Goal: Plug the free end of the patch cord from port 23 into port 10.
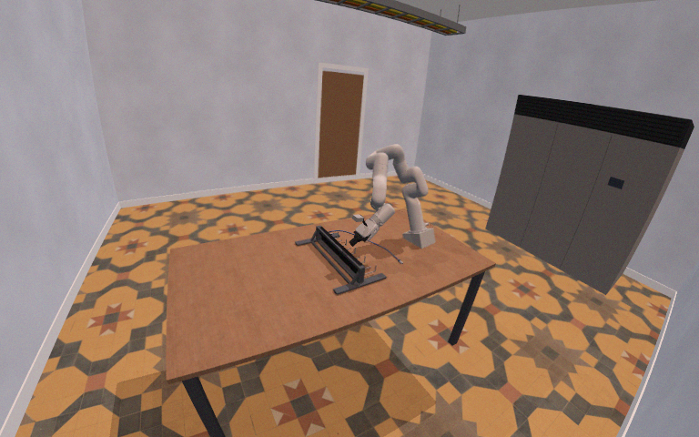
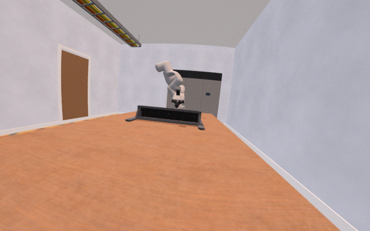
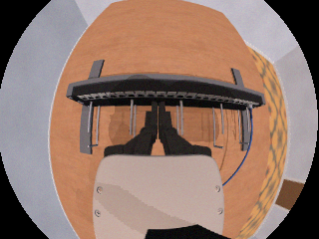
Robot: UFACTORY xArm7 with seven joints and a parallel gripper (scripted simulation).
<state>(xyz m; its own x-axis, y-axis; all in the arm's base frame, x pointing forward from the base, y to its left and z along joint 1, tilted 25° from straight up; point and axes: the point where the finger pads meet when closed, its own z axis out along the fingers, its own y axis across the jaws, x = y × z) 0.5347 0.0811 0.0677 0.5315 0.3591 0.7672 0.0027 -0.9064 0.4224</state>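
While its two dark fingers are pressed tip to tip with nothing between them, the gripper (image 3: pixel 159 119) hangs clenched and empty in front of the rack (image 3: pixel 162 87), pointing at about the middle of its port face. In the wrist view the fingertips end just short of the rack's lower edge at 12 o'clock; whether they touch it cannot be told. The ports and their white number plates are too small to read in any view.

In the top view the gripper (image 1: pixel 356 239) sits at 2 o'clock from the rack (image 1: pixel 337 251), close beside it and tilted down toward it. The white arm (image 1: pixel 407 180) climbs away to 1 o'clock and comes down on its base (image 1: pixel 423 238) near the table's far edge.

The patch cord (image 1: pixel 383 248) lies on the table (image 1: pixel 247 303) on the arm's side of the rack. It rises from the rack's far end, arcs past the gripper, and its free end (image 1: pixel 401 263) rests on the wood at 4 o'clock from the gripper, apart from both fingers and rack. In the wrist view a thin blue stretch of cord (image 3: pixel 241 162) curves down at 3 o'clock, beside the rack's right foot.

The rack stands upright on its two feet, well in from every table edge, its dark back facing the exterior camera (image 2: pixel 169 114).
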